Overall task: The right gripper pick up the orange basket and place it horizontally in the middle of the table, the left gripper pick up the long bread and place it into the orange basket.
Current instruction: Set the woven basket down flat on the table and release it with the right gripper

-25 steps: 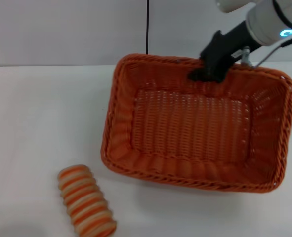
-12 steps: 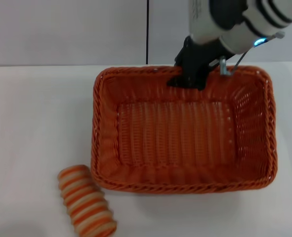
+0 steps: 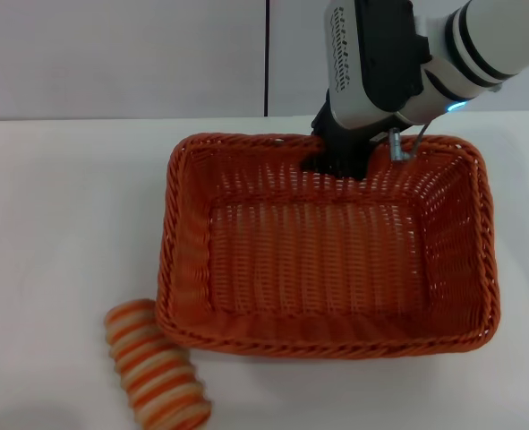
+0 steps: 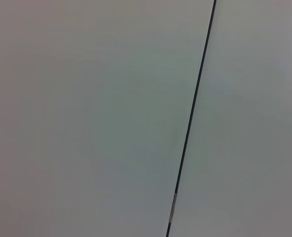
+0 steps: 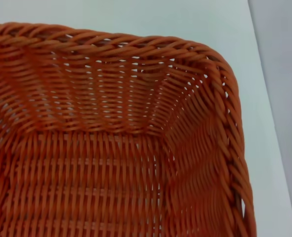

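The orange basket [image 3: 169, 235] lies lengthwise across the middle of the white table [image 3: 63, 206], its long sides parallel to the table's front edge. My right gripper [image 3: 337, 162] reaches down from the upper right, shut on the basket's far rim near its middle. The right wrist view shows the basket [image 5: 111, 98], its inner wall and one braided corner. The long bread [image 3: 155, 365], striped side up, lies at the front left, its upper end close against the basket's near left corner. My left gripper is out of view.
The left wrist view shows only a pale grey wall with a thin dark seam [image 4: 192, 113]. Bare white table runs along the left of the basket and in a strip in front of it.
The right gripper has carried the basket to the left and turned it from askew to square with the table. Its near left corner now reaches the bread, which has not moved.
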`<action>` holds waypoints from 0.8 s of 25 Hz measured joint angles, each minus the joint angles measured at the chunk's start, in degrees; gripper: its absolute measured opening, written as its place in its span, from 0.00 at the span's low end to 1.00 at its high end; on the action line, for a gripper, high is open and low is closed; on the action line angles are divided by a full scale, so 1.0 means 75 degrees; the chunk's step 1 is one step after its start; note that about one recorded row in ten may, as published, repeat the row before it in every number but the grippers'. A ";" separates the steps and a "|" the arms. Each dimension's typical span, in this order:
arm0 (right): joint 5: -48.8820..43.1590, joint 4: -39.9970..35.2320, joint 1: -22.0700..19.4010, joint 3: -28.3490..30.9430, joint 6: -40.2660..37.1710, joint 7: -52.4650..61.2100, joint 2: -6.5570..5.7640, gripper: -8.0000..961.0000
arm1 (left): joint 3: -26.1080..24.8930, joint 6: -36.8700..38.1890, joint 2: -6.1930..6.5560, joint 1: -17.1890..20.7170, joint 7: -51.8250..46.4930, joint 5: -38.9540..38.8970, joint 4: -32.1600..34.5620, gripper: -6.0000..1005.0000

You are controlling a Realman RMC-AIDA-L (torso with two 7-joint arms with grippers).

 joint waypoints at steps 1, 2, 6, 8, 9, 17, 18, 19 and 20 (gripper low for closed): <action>0.0002 -0.0161 -0.0048 -0.0044 0.0025 0.0009 0.0000 0.19 | 0.0019 0.0033 -0.0001 0.0002 0.0000 0.0003 -0.0002 0.74; 0.0002 -0.0161 -0.0048 -0.0044 0.0025 0.0009 0.0000 0.20 | 0.0019 0.0033 -0.0001 0.0002 0.0000 0.0003 -0.0002 0.74; 0.0012 -0.0522 -0.0247 -0.0491 -0.0138 0.0211 0.0012 0.23 | 0.0146 0.0080 -0.0004 0.0010 0.0000 0.0009 -0.0003 0.74; 0.0011 -0.0556 -0.0283 -0.0636 -0.0214 0.0252 0.0012 0.24 | 0.0169 0.0081 -0.0007 0.0016 0.0000 0.0009 -0.0003 0.74; 0.0005 -0.0591 -0.0316 -0.0755 -0.0299 0.0295 0.0013 0.25 | 0.0186 0.0082 -0.0010 0.0026 0.0000 0.0010 -0.0003 0.74; -0.0075 -0.1341 -0.0792 -0.1225 -0.0746 0.0411 -0.0001 0.46 | 0.0197 0.0084 0.0007 0.0055 0.0000 0.0011 -0.0003 0.75; -0.0076 -0.1480 -0.0873 -0.1243 -0.0751 0.0419 -0.0005 0.49 | 0.0196 0.0084 0.0009 0.0055 0.0000 0.0011 0.0004 0.75; -0.0076 -0.1683 -0.0984 -0.1279 -0.0751 0.0431 -0.0010 0.52 | 0.0197 0.0084 0.0011 0.0056 0.0000 0.0011 0.0021 0.75; -0.0077 -0.1917 -0.1131 -0.1326 -0.0751 0.0454 -0.0017 0.55 | 0.0196 0.0084 0.0012 0.0059 0.0000 0.0011 0.0030 0.75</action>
